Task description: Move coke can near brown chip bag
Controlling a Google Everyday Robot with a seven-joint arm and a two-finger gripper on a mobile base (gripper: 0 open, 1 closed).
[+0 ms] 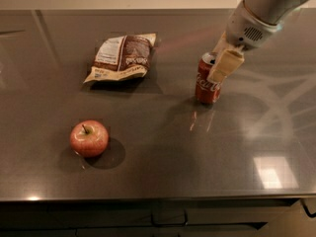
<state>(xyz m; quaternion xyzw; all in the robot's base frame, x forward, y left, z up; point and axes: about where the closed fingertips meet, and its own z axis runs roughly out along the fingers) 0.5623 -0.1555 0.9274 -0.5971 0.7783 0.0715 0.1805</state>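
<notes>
Coke can (204,89) stood upright in the upper right-centre of the frame, red with white script. Its silver top was partly covered by the gripper (217,68), which was clamped on its upper part. One pale finger (226,64) lay slanted across the can's right shoulder; the other was hidden behind the can. Whether the base rested on the dark table (163,152) or sat just above it, I could not tell, since a reflection blurred the spot below. The arm (261,14) ran off the top right corner, cut by the frame. The chip bag (122,57) lay flat at upper left, well apart from the can, its print too small to read. An apple (89,138) sat alone at lower left. Below the table's front edge, everything was dim.
</notes>
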